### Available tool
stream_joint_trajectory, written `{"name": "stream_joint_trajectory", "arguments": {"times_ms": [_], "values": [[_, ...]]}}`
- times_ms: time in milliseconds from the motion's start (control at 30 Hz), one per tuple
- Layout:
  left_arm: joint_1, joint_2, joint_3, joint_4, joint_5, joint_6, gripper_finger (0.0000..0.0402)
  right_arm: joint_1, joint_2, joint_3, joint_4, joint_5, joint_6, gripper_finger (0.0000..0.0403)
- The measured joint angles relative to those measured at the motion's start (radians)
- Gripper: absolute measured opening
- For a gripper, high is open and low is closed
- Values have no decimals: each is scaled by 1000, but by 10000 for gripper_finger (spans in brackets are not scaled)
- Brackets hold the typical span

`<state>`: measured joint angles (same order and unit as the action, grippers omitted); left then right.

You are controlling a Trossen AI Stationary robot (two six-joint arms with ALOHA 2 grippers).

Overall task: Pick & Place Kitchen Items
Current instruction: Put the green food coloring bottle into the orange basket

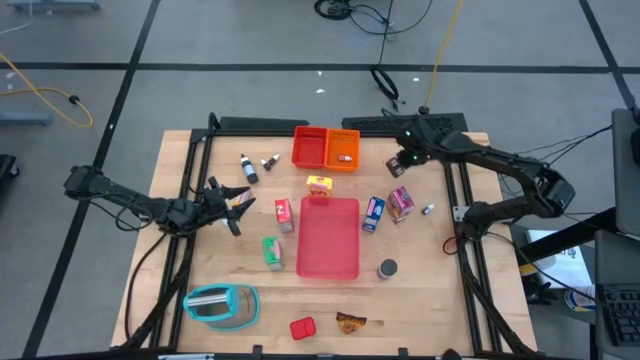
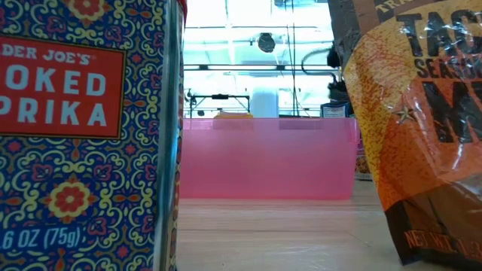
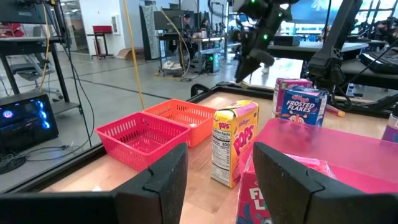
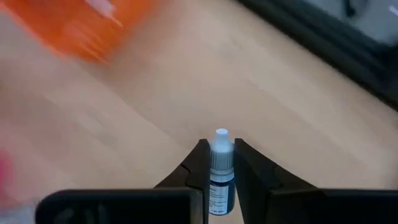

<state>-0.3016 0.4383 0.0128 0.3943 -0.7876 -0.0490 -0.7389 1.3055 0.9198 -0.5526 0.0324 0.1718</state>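
Bottles: 1 in right hand (image 4: 219, 163) – 3 on table (image 1: 180, 160).

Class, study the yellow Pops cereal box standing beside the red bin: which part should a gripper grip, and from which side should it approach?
Grip the yellow Pops box across its narrow sides near the top, coming down from above. It stands upright and is tall and thin, with the pink tray and red bin crowding its lower half, so a low sideways approach would probably bump them.

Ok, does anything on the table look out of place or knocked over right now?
Nothing looks spilled or damaged. The small boxes, such as the yellow box, lie scattered around the pink tray. The only unusual thing is the small bottle pinched in the right gripper above the bare wood; the left gripper is open and empty.
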Motion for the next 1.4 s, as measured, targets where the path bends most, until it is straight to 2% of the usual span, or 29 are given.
{"name": "stream_joint_trajectory", "arguments": {"times_ms": [200, 500, 767, 1100, 1400], "values": [[0, 0, 0, 0, -2, 0, 184, 42, 28, 3, 261, -87, 48, 36], [0, 0, 0, 0, -9, 0, 184, 106, 162, 3, 596, -91, 78, 36], [0, 0, 0, 0, -9, 0, 184, 115, 284, 3, 809, -114, 112, 36], [0, 0, 0, 0, -26, 0, 184, 119, 386, 5, 973, -142, 124, 36], [0, 0, 0, 0, -26, 0, 184, 119, 395, 5, 991, -142, 123, 45]]}}
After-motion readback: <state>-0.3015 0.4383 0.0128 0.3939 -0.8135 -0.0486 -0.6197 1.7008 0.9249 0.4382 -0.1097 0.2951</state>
